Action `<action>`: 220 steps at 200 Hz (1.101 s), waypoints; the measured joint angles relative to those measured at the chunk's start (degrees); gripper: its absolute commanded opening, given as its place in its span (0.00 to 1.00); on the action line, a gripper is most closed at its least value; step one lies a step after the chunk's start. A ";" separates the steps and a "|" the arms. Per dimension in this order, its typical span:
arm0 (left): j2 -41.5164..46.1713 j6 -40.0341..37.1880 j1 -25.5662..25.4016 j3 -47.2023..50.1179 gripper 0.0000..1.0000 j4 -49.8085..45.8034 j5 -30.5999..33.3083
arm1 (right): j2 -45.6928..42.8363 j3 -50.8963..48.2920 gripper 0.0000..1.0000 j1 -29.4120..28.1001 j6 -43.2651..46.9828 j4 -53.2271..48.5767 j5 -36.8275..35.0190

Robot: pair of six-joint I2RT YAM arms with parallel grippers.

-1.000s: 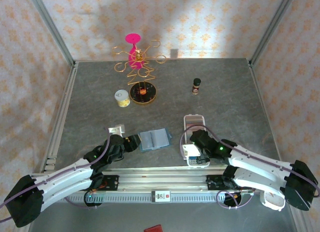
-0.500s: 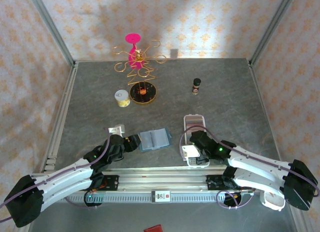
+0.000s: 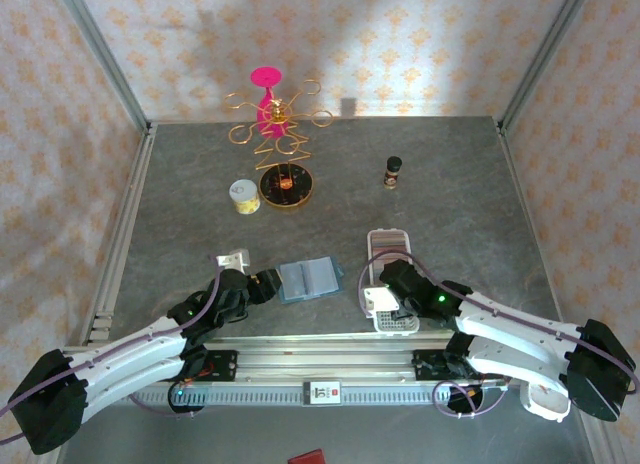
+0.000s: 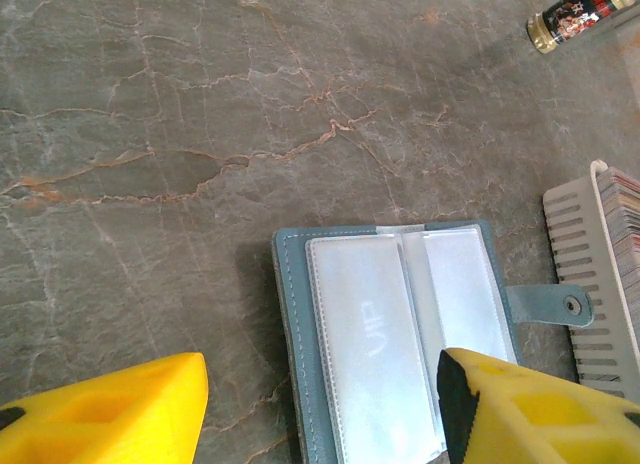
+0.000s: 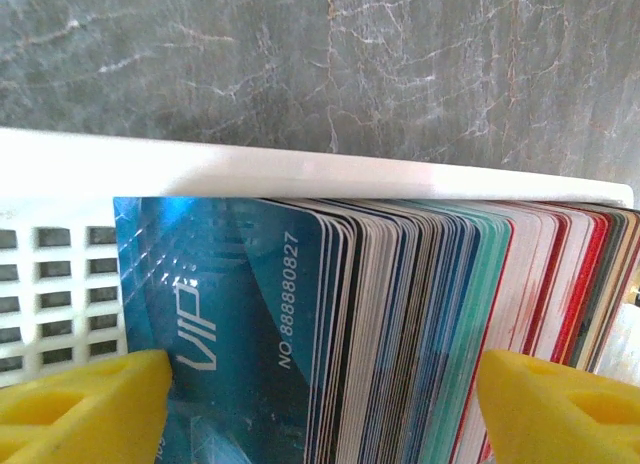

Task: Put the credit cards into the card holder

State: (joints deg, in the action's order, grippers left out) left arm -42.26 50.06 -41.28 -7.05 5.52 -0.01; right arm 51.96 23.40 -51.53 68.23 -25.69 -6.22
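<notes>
The card holder (image 3: 305,279) (image 4: 400,334) lies open and flat on the grey table, teal with clear sleeves and a closing tab on its right edge. My left gripper (image 3: 268,284) (image 4: 322,384) is open at its near left side, one yellow finger over the table and the other over the right sleeve. The credit cards (image 5: 330,314) stand packed on edge in a white slotted tray (image 3: 388,242) (image 5: 300,169), a blue VIP card facing the front. My right gripper (image 3: 385,299) (image 5: 325,374) hangs over the tray's near end, open, its fingers on either side of a thick bunch of cards.
A small dark bottle (image 3: 393,171) (image 4: 575,12) stands at the back right. At the back left are a gold wire stand with a pink top (image 3: 272,124) and a dark round base (image 3: 287,187), and a small tin (image 3: 243,196). A small white piece (image 3: 232,258) is fixed to my left arm.
The right gripper's jaws have narrowed around the cards, and it has shifted slightly over the tray. The left arm and the card holder have not moved.
</notes>
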 measured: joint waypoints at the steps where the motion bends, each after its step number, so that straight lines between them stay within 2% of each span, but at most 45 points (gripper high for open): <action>1: 0.00 0.00 0.00 0.00 0.63 0.00 0.00 | 0.00 0.00 0.77 0.00 0.00 0.00 0.00; 74: -0.52 0.00 0.00 0.00 0.63 0.22 -0.04 | -1.31 0.07 0.61 0.00 -0.07 -1.44 0.48; 121: -1.22 0.00 0.00 0.00 0.63 0.37 -0.85 | -2.05 0.52 0.41 -0.02 -0.11 -2.84 1.07; 220: -2.12 0.00 0.00 0.00 0.62 0.98 -1.29 | -3.65 1.01 0.33 0.00 -0.20 -4.35 1.25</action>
State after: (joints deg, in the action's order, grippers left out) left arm -44.38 50.06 -41.28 -7.05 6.50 -1.30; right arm 48.31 24.40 -51.53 68.03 -30.04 -4.97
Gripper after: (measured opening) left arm 0.620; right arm 0.340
